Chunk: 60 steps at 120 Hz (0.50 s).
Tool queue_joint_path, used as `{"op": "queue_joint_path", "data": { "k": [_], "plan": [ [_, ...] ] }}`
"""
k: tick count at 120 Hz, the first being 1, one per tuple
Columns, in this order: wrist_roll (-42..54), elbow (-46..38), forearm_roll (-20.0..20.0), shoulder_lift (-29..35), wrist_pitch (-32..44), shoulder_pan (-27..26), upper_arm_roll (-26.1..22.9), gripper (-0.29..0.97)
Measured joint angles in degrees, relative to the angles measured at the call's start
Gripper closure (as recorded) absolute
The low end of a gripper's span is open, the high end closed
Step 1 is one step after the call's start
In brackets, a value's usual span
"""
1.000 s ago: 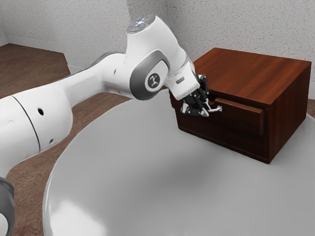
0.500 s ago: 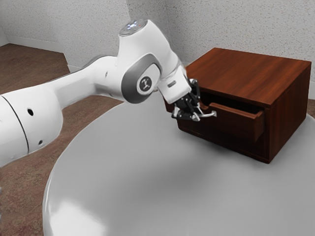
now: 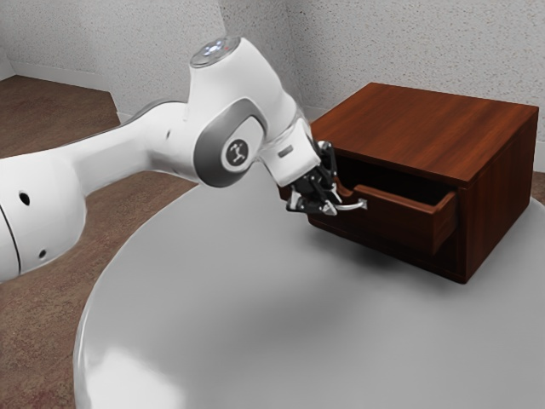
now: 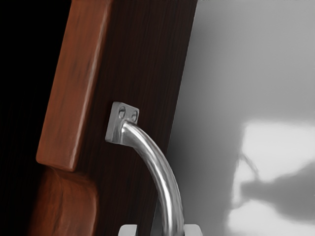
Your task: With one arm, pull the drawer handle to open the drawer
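Drawer (image 3: 400, 217) stands further out of the wooden cabinet (image 3: 443, 128) on the worktop (image 3: 255, 324) than a second ago, the claw (image 3: 326, 204) pinching its metal handle (image 3: 351, 207), so the opening looks well underway.

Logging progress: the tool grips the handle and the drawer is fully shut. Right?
Not quite. The tool does grip the handle, but the drawer is partly open; the exterior view shows it sticking out of the cabinet.
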State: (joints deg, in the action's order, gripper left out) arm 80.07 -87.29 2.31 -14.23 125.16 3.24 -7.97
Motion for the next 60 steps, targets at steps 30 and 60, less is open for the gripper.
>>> {"op": "queue_joint_path", "data": {
  "k": [30,60],
  "plan": [
    [-0.1,-4.2,0.6,2.8,1.1,0.0,0.0,0.66],
    [-0.1,-8.6,0.7,6.1,2.4,0.0,0.0,0.66]
  ]
}}
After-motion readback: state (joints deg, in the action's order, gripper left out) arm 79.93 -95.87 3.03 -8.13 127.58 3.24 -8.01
